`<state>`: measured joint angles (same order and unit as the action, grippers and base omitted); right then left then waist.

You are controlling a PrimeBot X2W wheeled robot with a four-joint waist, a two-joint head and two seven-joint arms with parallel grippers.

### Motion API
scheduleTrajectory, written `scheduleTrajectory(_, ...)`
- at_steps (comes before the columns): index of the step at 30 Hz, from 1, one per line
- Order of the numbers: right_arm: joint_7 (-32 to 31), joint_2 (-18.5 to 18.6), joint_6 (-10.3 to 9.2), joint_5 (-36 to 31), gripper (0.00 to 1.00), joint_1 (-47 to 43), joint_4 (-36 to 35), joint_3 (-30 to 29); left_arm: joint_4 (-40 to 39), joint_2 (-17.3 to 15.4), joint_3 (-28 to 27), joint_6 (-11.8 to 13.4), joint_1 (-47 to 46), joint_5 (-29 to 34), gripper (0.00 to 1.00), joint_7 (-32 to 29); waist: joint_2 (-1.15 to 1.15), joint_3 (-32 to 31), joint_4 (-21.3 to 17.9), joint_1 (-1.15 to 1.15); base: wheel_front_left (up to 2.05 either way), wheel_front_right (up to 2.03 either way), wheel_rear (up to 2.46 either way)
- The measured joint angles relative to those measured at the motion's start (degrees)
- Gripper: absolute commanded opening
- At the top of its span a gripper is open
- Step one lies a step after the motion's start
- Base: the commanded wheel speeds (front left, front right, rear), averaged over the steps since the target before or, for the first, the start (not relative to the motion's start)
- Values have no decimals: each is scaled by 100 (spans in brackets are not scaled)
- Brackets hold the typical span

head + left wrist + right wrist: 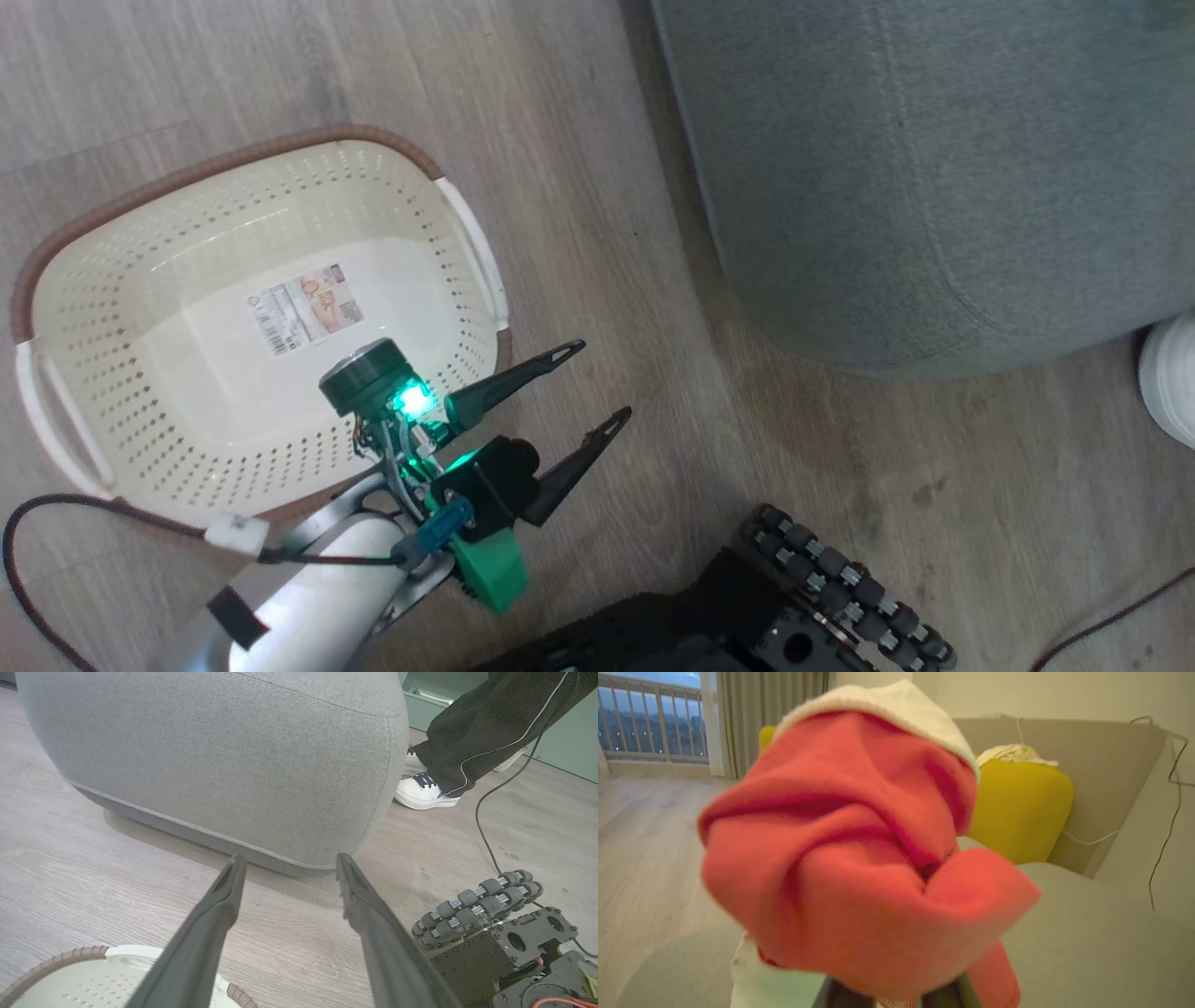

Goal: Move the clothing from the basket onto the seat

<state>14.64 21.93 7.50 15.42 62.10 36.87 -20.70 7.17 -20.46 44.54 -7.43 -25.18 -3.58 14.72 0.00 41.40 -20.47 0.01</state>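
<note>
1. The right gripper [887,998] is clamped on the clothing [840,868], a red garment with white lining; it bunches over the dark fingers [941,998] and hides their tips.
2. The garment hangs above the seat [1087,933], whose grey cushion spreads beneath it; a yellow cushion [1017,807] stands at the seat's far edge.
3. The left gripper [602,378] is spread wide and holds nothing; it hovers over the floor just beside the basket's right edge, pointing toward the seat's near corner.
4. The basket [93,308] sits on the floor near that corner, with its label sticker [306,308] bare and no cloth inside; so this looks like the last garment.
5. The step in hand, as I judge it, is the drop; it is best made well inside the cushion's rounded edges so the cloth cannot slide off.
6. Lower until the fabric rests on the cushion; part the jaws fully; withdraw along the fingers' own line so the lining does not snag.
7. A person's shoe [423,794] is near the seat's far corner; keep the arm clear.
</note>
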Motion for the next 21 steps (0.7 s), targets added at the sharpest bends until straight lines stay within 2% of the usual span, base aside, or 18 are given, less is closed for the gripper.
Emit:
scheduleTrajectory(9,0,-127,0,-80,0,51,1423,108,-37,-63,-60,2,-17,8,100,0,0,80,161,-1,0,0,0)
scheduleTrajectory(15,1,-122,1,-401,0,235,1957,690,-12,-108,-215,4,-23,13,100,0,0,276,232,-1,0,0,0)
scheduleTrajectory(21,0,-86,0,-442,0,506,2271,875,-12,-118,-219,4,10,69,100,0,0,303,333,-1,0,0,0)
